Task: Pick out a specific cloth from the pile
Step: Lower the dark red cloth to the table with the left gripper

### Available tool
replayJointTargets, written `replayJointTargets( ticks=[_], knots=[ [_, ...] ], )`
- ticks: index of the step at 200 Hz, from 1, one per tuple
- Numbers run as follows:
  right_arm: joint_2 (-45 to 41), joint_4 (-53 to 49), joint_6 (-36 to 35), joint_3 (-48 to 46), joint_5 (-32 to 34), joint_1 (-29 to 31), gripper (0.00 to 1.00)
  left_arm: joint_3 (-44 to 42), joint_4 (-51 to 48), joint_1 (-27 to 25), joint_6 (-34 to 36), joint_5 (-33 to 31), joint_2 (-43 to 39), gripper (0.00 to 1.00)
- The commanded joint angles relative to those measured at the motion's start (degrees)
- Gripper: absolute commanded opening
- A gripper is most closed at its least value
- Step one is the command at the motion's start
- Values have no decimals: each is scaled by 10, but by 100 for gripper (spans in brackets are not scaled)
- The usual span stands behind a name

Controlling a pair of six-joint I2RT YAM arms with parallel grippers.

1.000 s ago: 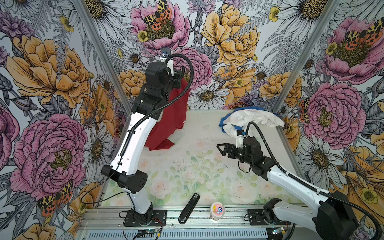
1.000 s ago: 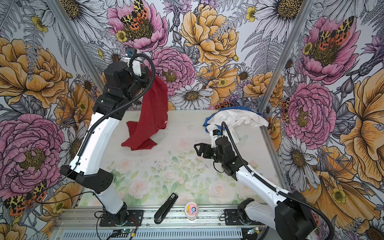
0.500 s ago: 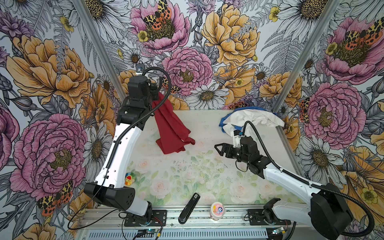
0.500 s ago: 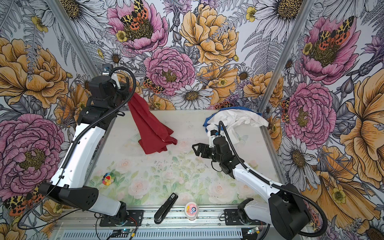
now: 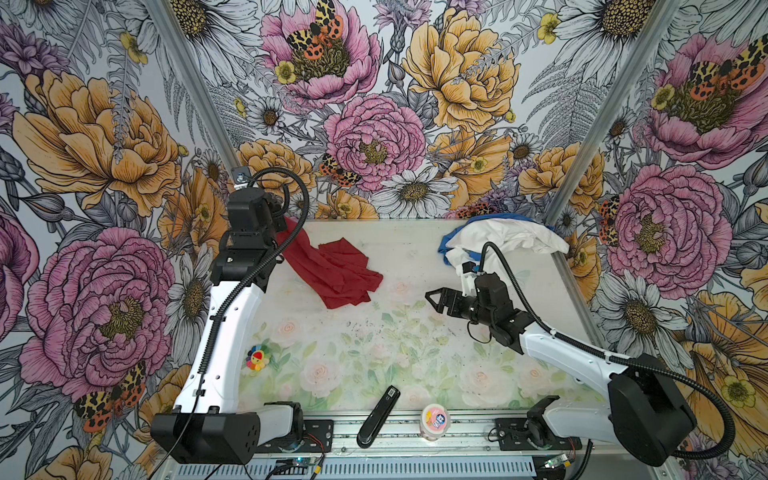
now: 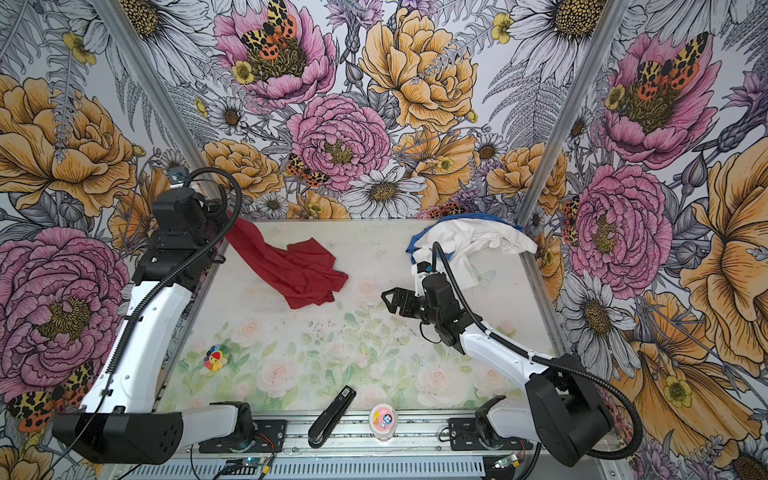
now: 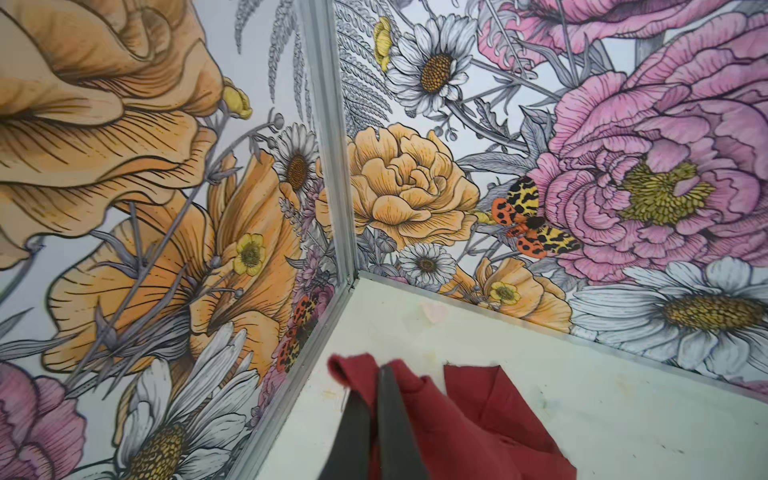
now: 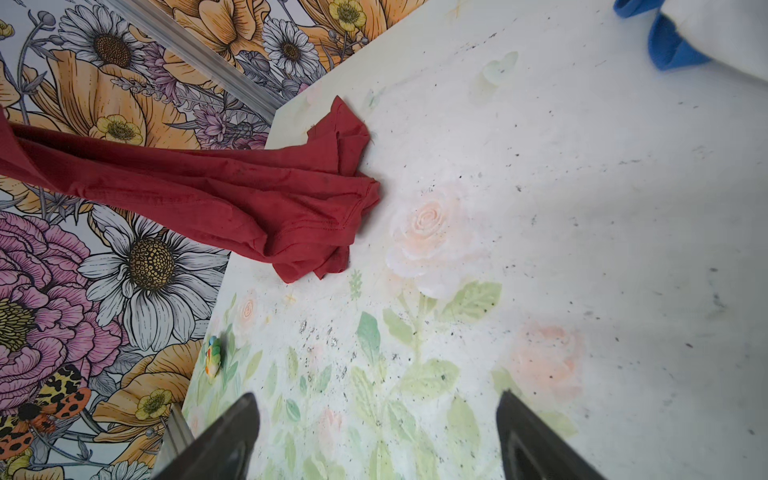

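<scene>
Both top views: upper end of the cloth (image 5: 336,270) goes behind the left arm (image 5: 249,232), so the left gripper (image 7: 370,380) shows in the left wrist view only, fingers and cloth both cut off at the frame edge. Right wrist view: right gripper (image 8: 377,395) fingers cropped, only the tips in frame; cloth runs out of frame; pile (image 8: 673,45) just a blue-and-white corner. Label on the jar (image 5: 435,422) too small to read.

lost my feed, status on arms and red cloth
left gripper shut on the red cloth, one end lifted, rest on the table. right gripper open, empty. pile far corner, apart; nothing in the way.
</scene>
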Motion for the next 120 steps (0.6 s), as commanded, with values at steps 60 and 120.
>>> replayJointTargets(
  ticks=[60,120],
  knots=[
    [-4,14,3,4,-1,5,89,5,-34,-134,-34,213,93,0],
    [6,17,-1,10,-1,5,90,-50,-34,-176,-62,240,130,0]
  ],
)
